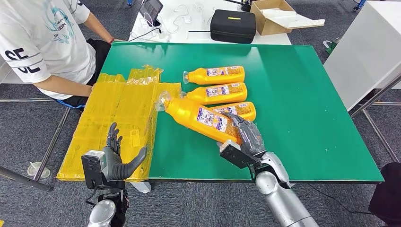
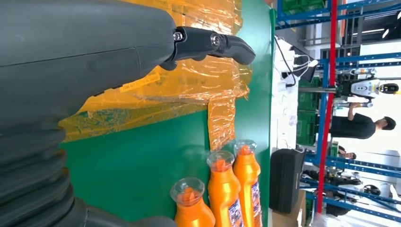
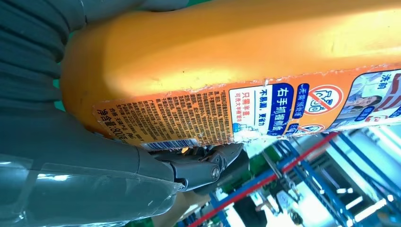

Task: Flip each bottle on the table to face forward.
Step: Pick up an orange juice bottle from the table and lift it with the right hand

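A green desk (image 1: 307, 118) stands on grey carpet, with a white table at its far edge carrying a black zip case (image 1: 232, 26) and an open cardboard box (image 1: 274, 16). A person in a white T-shirt (image 1: 42, 42) sits at the far left corner. Crinkled sheets of yellow plastic wrap (image 1: 118, 123) cover the left side of the desk.

4 orange detergent bottles are near the middle of the desk. 3 lie side by side, caps pointing left: the far bottle (image 1: 215, 74), the middle bottle (image 1: 216, 92) and the near bottle (image 1: 239, 109), which is partly hidden. The 4th, the held bottle (image 1: 198, 116), sits at a diagonal in front of them, its clear cap toward the yellow wrap and its base toward the near edge. The right hand (image 1: 246, 137) grips it at the base, fingers wrapped over the printed label.

The left hand (image 1: 118, 156) hovers over the near left corner above the wrap, holding nothing, with fingers spread upward and thumb out.
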`<act>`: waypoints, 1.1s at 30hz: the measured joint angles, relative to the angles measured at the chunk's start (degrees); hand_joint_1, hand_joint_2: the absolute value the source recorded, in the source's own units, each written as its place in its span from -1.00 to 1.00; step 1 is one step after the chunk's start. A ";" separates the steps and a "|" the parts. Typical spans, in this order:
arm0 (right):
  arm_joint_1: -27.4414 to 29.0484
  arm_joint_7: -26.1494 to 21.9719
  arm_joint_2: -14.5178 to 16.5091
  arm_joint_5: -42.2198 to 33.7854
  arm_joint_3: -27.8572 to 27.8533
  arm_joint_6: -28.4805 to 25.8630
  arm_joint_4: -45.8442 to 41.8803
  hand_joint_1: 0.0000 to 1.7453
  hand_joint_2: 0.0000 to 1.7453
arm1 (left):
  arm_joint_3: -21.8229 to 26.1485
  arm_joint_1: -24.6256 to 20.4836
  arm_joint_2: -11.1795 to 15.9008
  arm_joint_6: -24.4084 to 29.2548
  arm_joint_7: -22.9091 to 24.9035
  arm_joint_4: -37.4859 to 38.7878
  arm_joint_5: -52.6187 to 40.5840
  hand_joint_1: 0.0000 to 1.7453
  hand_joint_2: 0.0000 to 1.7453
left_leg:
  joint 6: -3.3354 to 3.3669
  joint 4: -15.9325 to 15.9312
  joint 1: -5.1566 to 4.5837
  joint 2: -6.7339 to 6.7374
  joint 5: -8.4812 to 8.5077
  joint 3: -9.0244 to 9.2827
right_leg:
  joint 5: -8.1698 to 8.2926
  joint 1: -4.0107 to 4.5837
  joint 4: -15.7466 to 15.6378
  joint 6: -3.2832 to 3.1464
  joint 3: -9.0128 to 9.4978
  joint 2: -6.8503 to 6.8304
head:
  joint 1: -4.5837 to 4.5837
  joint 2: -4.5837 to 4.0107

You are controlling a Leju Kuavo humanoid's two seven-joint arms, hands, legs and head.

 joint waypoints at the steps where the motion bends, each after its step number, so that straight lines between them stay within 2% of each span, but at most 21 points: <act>1: 0.40 -0.29 0.35 0.05 -0.49 -0.51 -0.73 1.00 1.00 | 0.01 0.05 0.00 0.03 -0.03 -0.02 0.04 -1.00 1.00 | 0.00 0.00 0.00 0.00 0.00 0.00 | 0.00 -0.01 0.00 0.00 0.00 0.00 | 0.00 0.00; 5: 1.77 -3.37 2.28 -0.20 -2.99 -7.12 -3.18 1.00 1.00 | 0.04 0.15 0.00 0.73 -0.23 -0.16 0.82 -1.00 1.00 | 0.01 0.01 -0.02 0.02 0.01 0.00 | 0.01 -0.03 0.00 0.01 0.00 0.01 | 0.01 0.00; 9: 5.39 -6.13 6.33 -0.52 -7.11 -18.53 -8.64 0.99 1.00 | 0.06 0.75 0.03 1.14 -0.41 -1.69 2.96 -1.00 1.00 | 0.02 0.01 0.00 -0.03 0.02 -0.03 | 0.00 0.00 0.00 0.01 -0.02 -0.06 | -0.02 0.01; 11: 6.73 -7.70 8.00 -0.80 -9.05 -21.82 -10.43 0.98 1.00 | -0.20 0.88 0.09 -0.47 -0.46 -2.81 4.06 -1.00 1.00 | 0.02 0.00 0.02 -0.01 0.01 -0.03 | -0.01 0.03 0.00 0.00 -0.03 -0.06 | -0.03 0.00; 16: 8.72 -12.32 10.91 -3.68 -11.03 -21.20 -9.89 1.00 1.00 | -2.22 0.12 0.43 -3.99 -0.65 -4.75 4.19 -1.00 1.00 | 0.01 -0.02 0.02 0.02 0.00 -0.05 | -0.02 0.04 0.00 -0.01 -0.05 -0.06 | 0.01 0.01; 21: 8.70 -17.36 14.40 -4.32 -11.04 -20.59 -3.32 1.00 1.00 | -4.69 -2.38 0.94 -11.43 1.23 -4.85 7.37 -1.00 1.00 | 0.03 -0.02 0.03 0.01 0.06 -0.06 | 0.01 0.05 0.00 -0.01 -0.03 -0.06 | 0.00 0.00; 26: 8.01 -19.13 16.71 -4.11 -9.87 -20.66 2.74 1.00 1.00 | -6.54 -4.29 1.41 -16.12 2.31 -4.85 9.14 -1.00 1.00 | 0.02 -0.01 0.03 0.00 0.09 -0.06 | 0.02 0.05 0.01 -0.01 -0.03 -0.06 | 0.01 0.00; 33: 6.92 -19.48 18.03 -2.83 -8.52 -21.36 7.31 0.99 1.00 | -8.30 -5.31 2.00 -17.28 2.90 -4.84 8.93 -1.00 1.00 | 0.02 -0.01 0.02 0.00 0.08 -0.08 | 0.01 0.03 0.00 0.00 -0.05 -0.06 | 0.02 0.01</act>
